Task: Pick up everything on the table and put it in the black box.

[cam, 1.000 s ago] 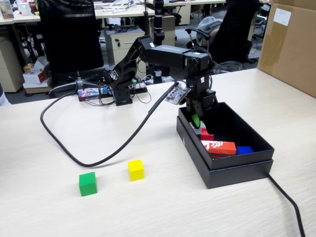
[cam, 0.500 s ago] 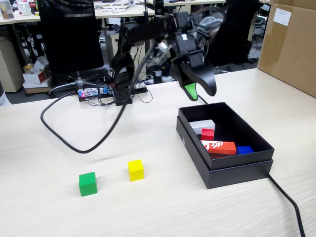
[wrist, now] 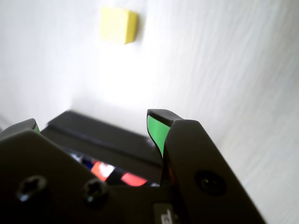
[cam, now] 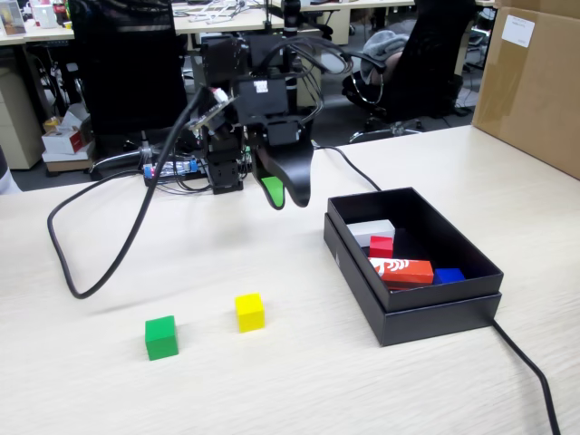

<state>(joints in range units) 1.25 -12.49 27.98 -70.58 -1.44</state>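
Fixed view: the gripper [cam: 283, 194] hangs in the air at about 10 o'clock from the black box [cam: 419, 319], jaws spread wide and empty. The red cube [cam: 381, 246] lies inside the box; the yellow cube [cam: 249, 312] and green cube [cam: 161, 337] sit on the table [cam: 82, 381] at 9 o'clock from it.

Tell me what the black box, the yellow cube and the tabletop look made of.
Black box: matte cardboard, likely; dull surface, thin stepped rim. Yellow cube: plain solid colour with crisp edges, painted wood or plastic, cannot tell which. Tabletop: light beige wood-grain laminate, smooth with faint sheen.
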